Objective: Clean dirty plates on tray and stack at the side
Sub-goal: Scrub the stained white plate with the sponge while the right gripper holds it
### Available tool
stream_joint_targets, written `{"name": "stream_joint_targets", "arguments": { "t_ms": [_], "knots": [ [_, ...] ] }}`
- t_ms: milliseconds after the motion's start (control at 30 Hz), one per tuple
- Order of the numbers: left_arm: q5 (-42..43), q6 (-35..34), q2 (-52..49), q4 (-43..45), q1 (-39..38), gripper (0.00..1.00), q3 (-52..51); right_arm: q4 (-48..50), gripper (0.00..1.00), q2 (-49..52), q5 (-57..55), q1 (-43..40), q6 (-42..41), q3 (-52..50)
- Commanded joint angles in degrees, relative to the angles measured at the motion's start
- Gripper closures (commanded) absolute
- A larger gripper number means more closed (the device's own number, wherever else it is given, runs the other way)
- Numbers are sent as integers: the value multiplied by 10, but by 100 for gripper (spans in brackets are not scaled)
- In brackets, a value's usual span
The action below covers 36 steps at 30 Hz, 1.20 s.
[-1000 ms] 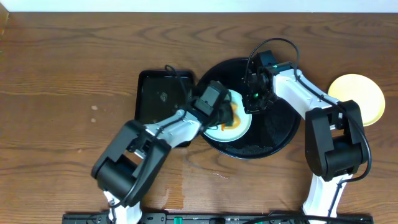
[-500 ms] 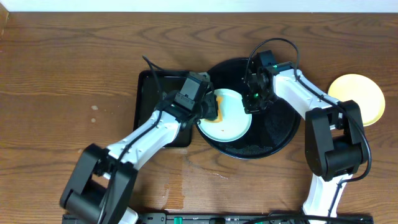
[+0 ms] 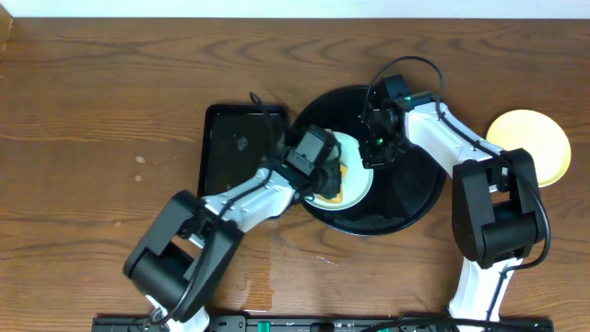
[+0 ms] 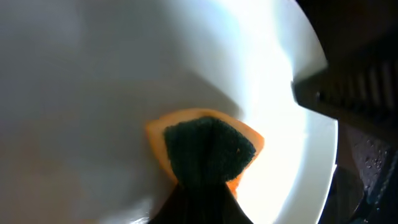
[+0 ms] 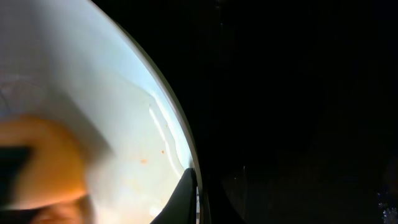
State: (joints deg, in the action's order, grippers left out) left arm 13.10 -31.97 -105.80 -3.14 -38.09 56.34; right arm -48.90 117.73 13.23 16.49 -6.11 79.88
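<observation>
Scrubbing: L gripper (image 3: 329,179), clamped on sponge (image 4: 208,149), swung back onto plate (image 3: 359,166); R gripper (image 3: 371,159) still pinching its rim.

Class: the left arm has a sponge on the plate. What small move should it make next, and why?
Probably sweep the orange-and-green sponge in the left pincer across the pale mint-white round plate toward the rim that the right pincer seems to pin: the right wrist view shows small orange specks there.
</observation>
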Motion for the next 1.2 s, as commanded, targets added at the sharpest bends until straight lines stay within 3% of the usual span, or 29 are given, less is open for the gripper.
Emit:
{"name": "stream_joint_targets", "arguments": {
  "t_ms": [0,67,300,500,600,833,1000,1167],
  "knots": [
    [-3,-13,-17,5,-18,92,-1,-6,99,10,-12,10,-7,-9],
    [-20,-13,-21,4,-23,92,-1,-7,99,10,-12,10,-7,-9],
    [-245,55,-21,5,4,92,-1,-9,99,10,-12,11,-7,-9],
    [-267,99,-21,21,55,92,-1,-9,99,10,-12,11,-7,-9],
    [-240,99,-21,16,62,92,-1,-9,99,10,-12,11,-7,-9],
    [-24,97,-21,-15,28,92,-1,-9,99,10,-12,12,-7,-9],
    [31,131,-19,7,7,92,4,-8,99,10,-18,12,-7,-9],
    [9,150,-4,6,21,92,17,-17,99,10,-54,10,-24,-9]
  ]
}}
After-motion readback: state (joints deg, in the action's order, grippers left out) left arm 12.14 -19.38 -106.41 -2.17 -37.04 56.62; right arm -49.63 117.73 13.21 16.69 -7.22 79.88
